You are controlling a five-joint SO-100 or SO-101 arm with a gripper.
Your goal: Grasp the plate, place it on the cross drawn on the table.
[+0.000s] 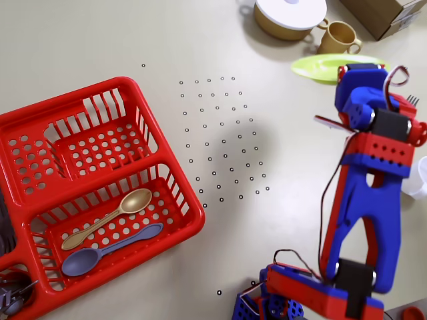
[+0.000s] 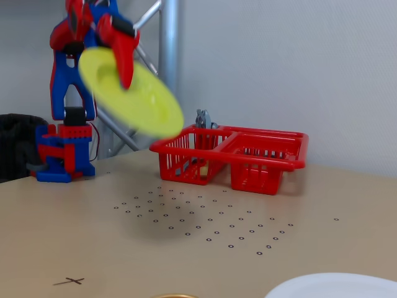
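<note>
Jaws: closed on the rim of the plate, red fingers pinching its upper edge in the fixed view, where the gripper sits high above the desk.

Plate: lime-green, round, shallow rim; held aloft and tilted, its face turned toward the fixed camera, slightly blurred. In the overhead view it shows as a flattened green oval partly hidden by the blue and red arm.

Handling, as judged: light, stiff plastic, smooth and likely slippery; an edge grip lets it swing or slide, so a firm pinch well over the rim seems best. Unlikely to break if dropped, but it could skid or roll.

Cross: small thin pen mark on the desk, near the front-left corner of the fixed view, well apart from the plate. Not found in the overhead view.

Dot grid: small black rings across the middle of the desk, between arm and basket.

Basket: red, slotted, several compartments; a gold spoon and a blue-grey spoon lie side by side in its near compartment.

Far edge, overhead view: yellow pot with white lid, yellow cup just beside it, cardboard box.

Status, as judged: plate lifted; carry and set-down on the cross not yet done.
</note>
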